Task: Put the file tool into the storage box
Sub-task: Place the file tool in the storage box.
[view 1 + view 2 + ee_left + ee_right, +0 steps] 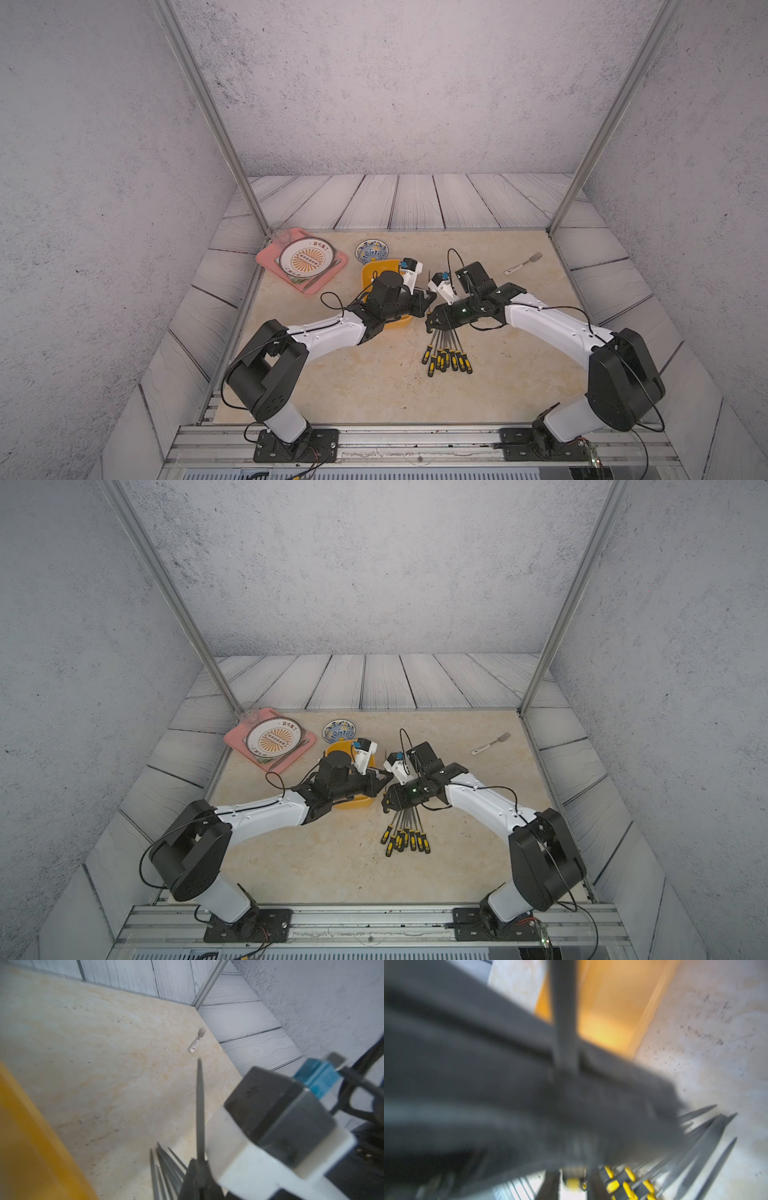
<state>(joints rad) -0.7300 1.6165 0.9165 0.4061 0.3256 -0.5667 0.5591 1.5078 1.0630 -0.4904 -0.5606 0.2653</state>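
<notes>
One file tool (200, 1105) stands nearly upright between my two arms, its thin tip (429, 274) showing in both top views. My left gripper (199, 1162) is shut on its metal blade. My right gripper (572, 1186) is just below, open, its fingers on either side of the yellow-and-black handle (573, 1184) with a gap showing. The storage box (376, 270), a yellow tub, lies under my left arm and is mostly hidden by it; its wall (31, 1136) is close beside the held file. Several other files (446, 357) lie fanned on the table beneath my right gripper.
A pink tray (266, 257) with a patterned plate (306, 258) sits at the back left. A small blue-patterned bowl (371, 251) stands just behind the tub. A fork (523, 264) lies at the back right. Metal frame posts stand at the table's rear corners.
</notes>
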